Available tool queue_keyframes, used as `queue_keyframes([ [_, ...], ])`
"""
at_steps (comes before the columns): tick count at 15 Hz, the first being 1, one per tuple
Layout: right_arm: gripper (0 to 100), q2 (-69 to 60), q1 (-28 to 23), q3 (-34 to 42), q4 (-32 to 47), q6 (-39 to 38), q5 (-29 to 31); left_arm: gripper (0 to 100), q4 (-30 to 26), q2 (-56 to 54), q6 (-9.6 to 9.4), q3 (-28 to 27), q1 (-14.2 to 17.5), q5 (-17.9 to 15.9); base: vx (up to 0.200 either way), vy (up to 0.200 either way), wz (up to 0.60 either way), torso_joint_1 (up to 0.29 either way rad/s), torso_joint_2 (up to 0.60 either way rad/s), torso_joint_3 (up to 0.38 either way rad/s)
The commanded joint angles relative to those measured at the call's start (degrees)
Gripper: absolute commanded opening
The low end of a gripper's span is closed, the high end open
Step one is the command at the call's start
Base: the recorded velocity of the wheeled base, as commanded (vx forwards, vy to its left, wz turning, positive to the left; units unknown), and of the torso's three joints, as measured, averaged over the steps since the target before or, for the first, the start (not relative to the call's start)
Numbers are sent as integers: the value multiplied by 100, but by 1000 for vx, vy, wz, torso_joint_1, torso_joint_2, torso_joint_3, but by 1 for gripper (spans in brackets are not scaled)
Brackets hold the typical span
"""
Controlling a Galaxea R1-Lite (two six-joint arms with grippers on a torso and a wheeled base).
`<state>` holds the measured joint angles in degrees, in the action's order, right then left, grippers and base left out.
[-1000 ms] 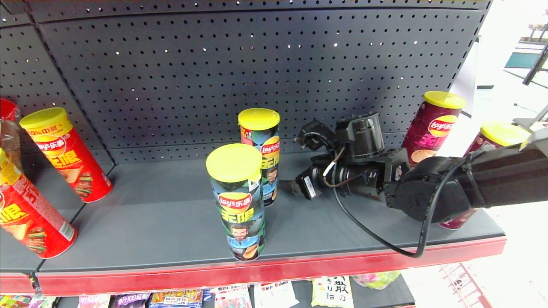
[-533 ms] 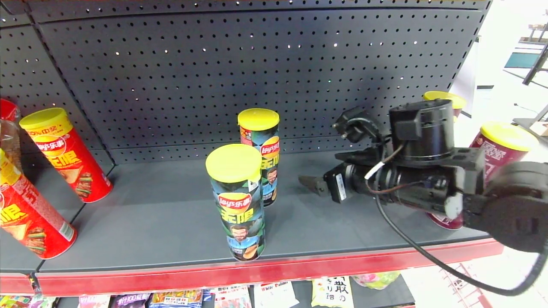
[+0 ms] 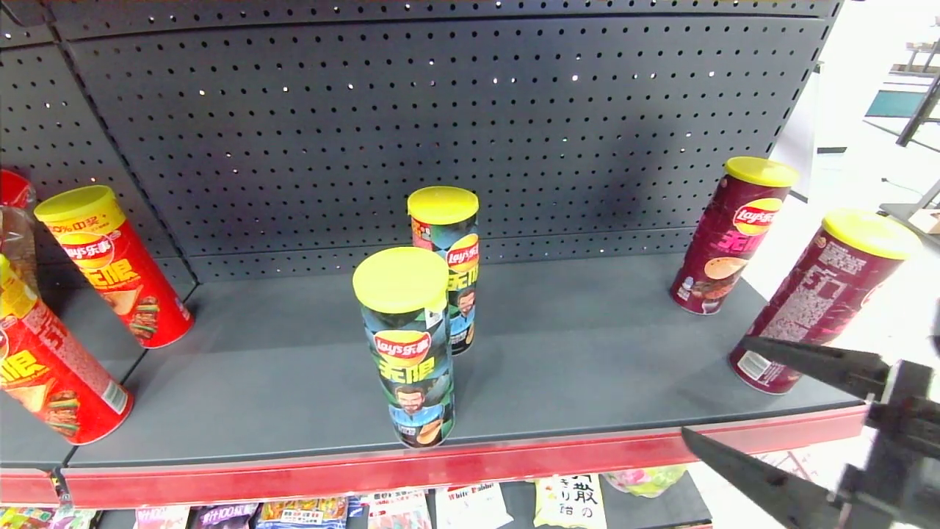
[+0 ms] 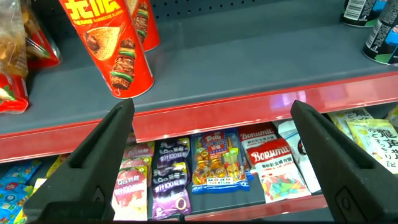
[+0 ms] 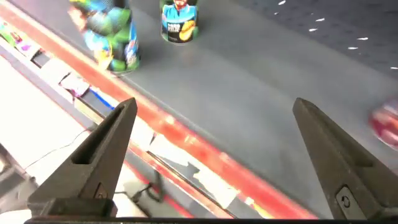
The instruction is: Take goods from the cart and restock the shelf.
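Note:
Two blue-green chip cans with yellow lids stand upright mid-shelf, one near the front [image 3: 407,345] and one behind it [image 3: 446,257]. Both also appear in the right wrist view, the front can [image 5: 115,37] and the back can [image 5: 180,18]. My right gripper [image 3: 712,388] hangs open and empty at the shelf's front right corner, just off the red edge [image 3: 440,466]; its wrist view shows the open gripper [image 5: 214,102] above the grey shelf board. In the left wrist view my left gripper [image 4: 212,106] is open and empty before the red edge [image 4: 249,102], below a red can [image 4: 112,50].
Two maroon cans stand at the shelf's right, one at the back [image 3: 731,235] and one at the front [image 3: 815,301] close to my right gripper. Red cans [image 3: 110,264] stand at the left. Snack packets [image 4: 214,158] fill the lower shelf. The board [image 3: 587,353] between the can groups is bare.
My right arm has pulled back from beside the rear blue-green can, to the right and out over the shelf's front edge. Its gripper stays open and empty. The cans have not moved.

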<state>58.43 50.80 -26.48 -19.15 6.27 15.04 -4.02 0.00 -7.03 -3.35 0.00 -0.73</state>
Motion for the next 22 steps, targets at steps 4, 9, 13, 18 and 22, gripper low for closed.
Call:
queue_keyframes([
  [4, 100, -3830, -2839, 530, 2794, 24, 473, 100, -2, 9, 0, 1, 0, 3, 0, 0, 0, 0, 0, 0],
  [9, 100, -4727, -5510, 1031, 3330, -284, -696, 100, 7, 9, 9, 1, 0, 3, 0, 0, 0, 0, 0, 0],
  [13, 100, -5403, -5370, 1628, 2882, -11, -1706, 100, -2, 9, 44, 1, 0, 3, 0, 0, 0, 0, 0, 0],
  [18, 100, -5333, -4843, 2437, 2109, -90, -1803, 100, 7, 9, 35, 1, 0, -15, 0, 0, 0, 0, 0, 0],
  [22, 100, -5843, -5080, 2446, 2091, -117, -1838, 100, 7, 9, 44, 1, 0, -15, 0, 0, 0, 0, 0, 0],
])
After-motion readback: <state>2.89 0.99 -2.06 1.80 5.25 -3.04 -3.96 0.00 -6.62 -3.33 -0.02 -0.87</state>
